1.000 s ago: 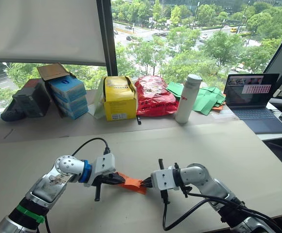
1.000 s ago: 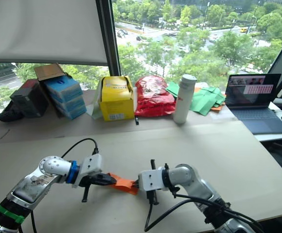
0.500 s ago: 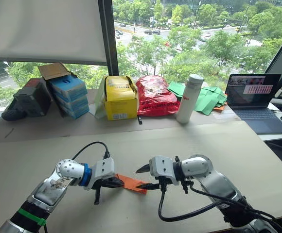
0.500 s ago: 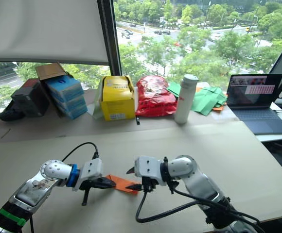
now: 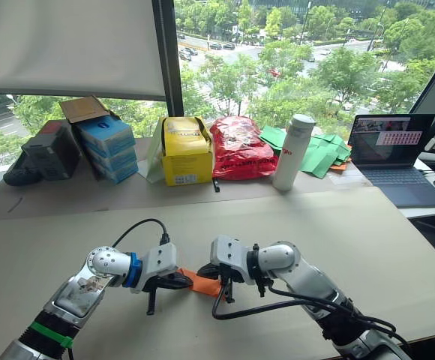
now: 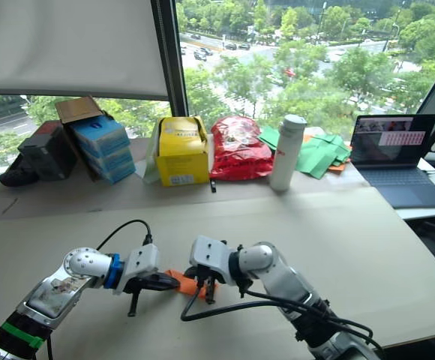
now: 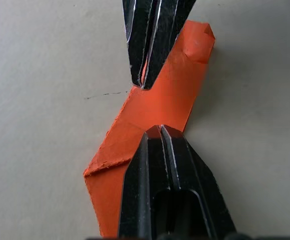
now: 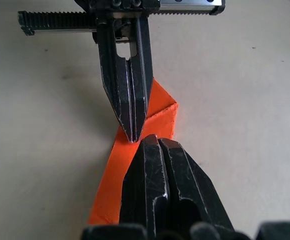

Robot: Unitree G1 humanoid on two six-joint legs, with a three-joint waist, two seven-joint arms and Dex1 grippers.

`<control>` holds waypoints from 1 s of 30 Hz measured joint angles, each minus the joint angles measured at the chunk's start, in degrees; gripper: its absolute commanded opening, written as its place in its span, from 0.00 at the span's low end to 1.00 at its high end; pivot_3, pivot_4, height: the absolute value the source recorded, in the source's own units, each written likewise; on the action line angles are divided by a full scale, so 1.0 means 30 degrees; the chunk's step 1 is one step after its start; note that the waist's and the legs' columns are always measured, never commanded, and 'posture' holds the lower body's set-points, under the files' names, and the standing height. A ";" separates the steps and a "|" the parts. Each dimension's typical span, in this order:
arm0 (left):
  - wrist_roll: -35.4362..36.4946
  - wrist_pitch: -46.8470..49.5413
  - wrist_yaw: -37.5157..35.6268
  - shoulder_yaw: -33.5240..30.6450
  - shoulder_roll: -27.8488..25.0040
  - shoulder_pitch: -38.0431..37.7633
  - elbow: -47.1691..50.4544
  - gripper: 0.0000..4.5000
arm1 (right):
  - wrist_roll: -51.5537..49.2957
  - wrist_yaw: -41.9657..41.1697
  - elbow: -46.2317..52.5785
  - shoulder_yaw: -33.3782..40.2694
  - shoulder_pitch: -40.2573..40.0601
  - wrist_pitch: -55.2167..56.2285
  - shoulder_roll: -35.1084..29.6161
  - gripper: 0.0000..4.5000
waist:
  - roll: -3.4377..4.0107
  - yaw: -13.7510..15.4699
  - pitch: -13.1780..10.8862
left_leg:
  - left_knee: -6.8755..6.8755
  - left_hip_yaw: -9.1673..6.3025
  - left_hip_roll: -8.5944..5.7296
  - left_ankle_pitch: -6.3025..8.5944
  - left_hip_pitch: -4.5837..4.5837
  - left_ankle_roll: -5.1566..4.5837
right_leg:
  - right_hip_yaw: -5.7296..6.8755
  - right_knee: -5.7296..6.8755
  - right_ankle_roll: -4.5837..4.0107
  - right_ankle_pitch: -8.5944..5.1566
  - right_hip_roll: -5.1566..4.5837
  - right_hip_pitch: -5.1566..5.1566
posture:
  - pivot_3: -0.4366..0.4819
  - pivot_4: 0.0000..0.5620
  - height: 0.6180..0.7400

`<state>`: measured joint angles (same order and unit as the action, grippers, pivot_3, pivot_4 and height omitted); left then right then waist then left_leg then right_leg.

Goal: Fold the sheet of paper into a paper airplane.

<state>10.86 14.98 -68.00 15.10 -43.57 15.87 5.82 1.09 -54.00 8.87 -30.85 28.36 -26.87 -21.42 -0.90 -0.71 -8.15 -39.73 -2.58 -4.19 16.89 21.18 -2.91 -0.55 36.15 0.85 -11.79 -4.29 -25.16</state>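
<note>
The sheet of paper [image 7: 160,100] is a narrow orange folded strip with a turned-over corner, lying flat on the beige table [image 5: 367,232]. My left gripper [image 7: 159,129] is shut, with its tips resting on the strip's middle. My right gripper [image 8: 152,139] is also shut and comes from the opposite side. Its tips sit on the same strip, almost touching the left gripper's tips. In the left eye view the left gripper [image 5: 189,283] and the right gripper [image 5: 201,272] meet over the orange paper [image 5: 207,285] near the table's front. Both arms cover part of the strip.
Along the window ledge stand blue boxes [image 5: 105,148], a yellow box [image 5: 184,154], a red bag [image 5: 236,148], a white bottle [image 5: 292,151] and green paper pieces [image 5: 319,154]. A laptop [image 5: 397,150] sits at the far right. Black cables [image 5: 277,306] trail from both wrists.
My right gripper let go of the strip's right end, opened, moved left over the paper and shut beside the left gripper's tips. The left gripper stayed put.
</note>
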 measured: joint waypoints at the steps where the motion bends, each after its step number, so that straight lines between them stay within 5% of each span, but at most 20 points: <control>1: 0.0001 0.0003 0.0008 -0.0001 0.0011 0.0000 0.0002 0.00 | 0.0194 0.0065 -0.0306 -0.0250 -0.0022 -0.0006 -0.0037 0.00 | 0.0000 -0.0001 0.0000 | 0.0000 0.0002 -0.0001 0.0000 0.0001 0.0001 | 0.0006 0.0000 0.0000 0.0000 0.0000 -0.0003 | 0.48 0.27 1.00; 30: -0.1156 -0.1004 0.0054 0.0561 0.0593 0.0721 -0.0988 0.00 | 0.0332 0.0399 0.0197 -0.0709 0.0290 -0.2905 -0.0606 0.00 | 0.0040 0.0117 0.0054 | 0.0030 -0.0018 -0.0003 0.0049 -0.0277 -0.0077 | 0.0042 -0.0070 0.0014 -0.0009 -0.0013 0.0252 | 0.48 0.27 1.00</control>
<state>7.39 11.97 -67.84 16.78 -41.79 18.03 2.85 2.08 -52.80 9.46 -32.97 29.23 -35.58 -23.24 -0.78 -0.36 -7.99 -39.65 -2.63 -4.20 17.04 20.35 -3.14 -0.43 35.94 0.89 -11.82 -4.33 -24.40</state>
